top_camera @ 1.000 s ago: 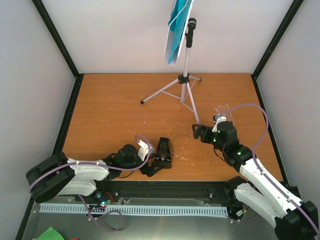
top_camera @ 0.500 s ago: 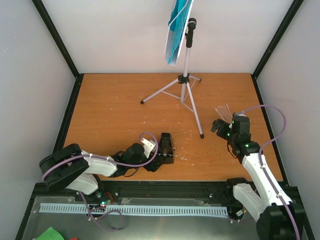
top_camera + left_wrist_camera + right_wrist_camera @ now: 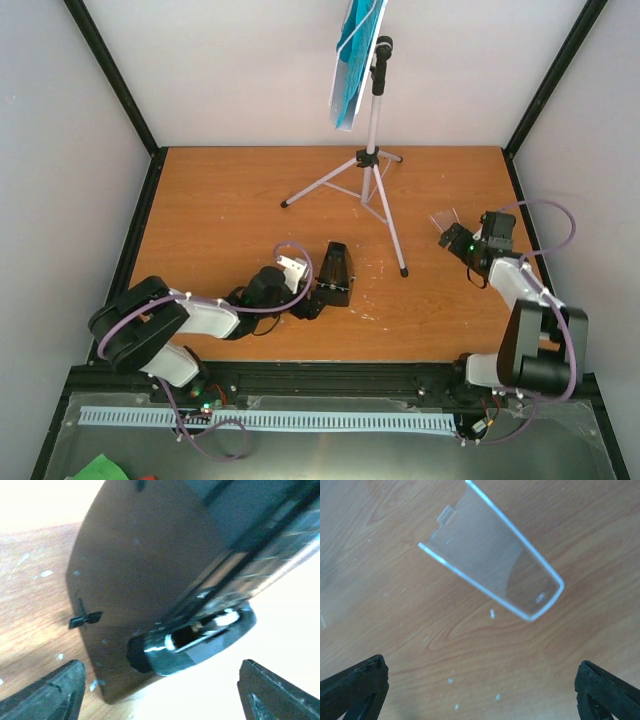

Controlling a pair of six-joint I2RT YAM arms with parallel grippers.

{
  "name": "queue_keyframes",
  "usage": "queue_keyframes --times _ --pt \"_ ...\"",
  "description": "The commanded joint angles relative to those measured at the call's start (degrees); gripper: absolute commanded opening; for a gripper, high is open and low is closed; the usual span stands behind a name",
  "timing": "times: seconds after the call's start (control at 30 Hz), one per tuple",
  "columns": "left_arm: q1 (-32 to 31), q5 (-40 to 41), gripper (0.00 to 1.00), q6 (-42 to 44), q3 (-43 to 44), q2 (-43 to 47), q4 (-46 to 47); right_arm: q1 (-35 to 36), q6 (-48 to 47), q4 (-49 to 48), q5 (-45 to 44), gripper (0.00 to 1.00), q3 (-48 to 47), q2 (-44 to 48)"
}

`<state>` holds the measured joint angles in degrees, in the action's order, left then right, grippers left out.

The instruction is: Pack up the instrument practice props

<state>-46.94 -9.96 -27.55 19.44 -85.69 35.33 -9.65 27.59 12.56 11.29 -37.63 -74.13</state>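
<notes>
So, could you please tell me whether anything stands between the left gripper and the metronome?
Nothing visible does. The metronome lies directly ahead of the open left gripper, close enough to fill most of the left wrist view.

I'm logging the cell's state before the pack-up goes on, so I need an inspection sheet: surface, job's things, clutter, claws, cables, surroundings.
Surface: orange wooden table, scuffed, with white specks.
Job's things: music stand upright on its tripod at the back, cyan pages on it; black metronome near the front, right in front of the left claw.
Clutter: clear plastic cover lying on the table at the right, under the right claw.
Claws: left claw open, not closed on the metronome; right claw open, empty.
Cables: purple cables loop along both arms.
Surroundings: white walls, black frame posts; green scrap below the near edge.
</notes>
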Motion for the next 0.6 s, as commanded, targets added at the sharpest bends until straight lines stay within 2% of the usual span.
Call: queue_keyframes --times 0.0,0.07,0.1,0.17,0.33,0.4,0.47,0.57 --pt "0.36 -4.90 0.89 0.02 -0.82 6.66 2.70 -3.78 -6.44 -0.61 2.05 1.00 -5.85 -7.39" --pt "0.51 -3.51 0.98 -1.01 -2.29 12.16 0.08 -5.19 -9.09 1.27 1.76 0.98 -8.58 -10.90" --pt "0.73 -2.99 0.99 -1.46 -2.67 15.18 -2.16 -5.69 -10.23 2.20 1.62 0.94 -9.56 -12.44" --pt "2.22 -3.89 0.99 -2.67 -2.55 21.15 -7.27 -6.07 -11.86 2.29 1.63 0.86 -10.46 -14.78" --pt "10.57 -12.12 1.00 -5.08 0.11 35.85 -18.50 -6.24 -15.03 2.03 -0.14 0.76 -13.89 -19.65" --pt "13.73 -16.59 0.99 -5.69 0.85 38.90 -20.00 -6.19 -16.75 4.44 0.90 0.70 -16.88 -22.54" --pt "15.17 -20.61 0.99 -7.34 0.76 40.32 -21.03 -6.18 -17.11 5.28 2.68 0.69 -18.06 -24.69" --pt "15.71 -22.29 1.00 -9.98 0.34 40.95 -23.11 -6.17 -17.12 5.54 3.09 0.69 -19.22 -25.68"
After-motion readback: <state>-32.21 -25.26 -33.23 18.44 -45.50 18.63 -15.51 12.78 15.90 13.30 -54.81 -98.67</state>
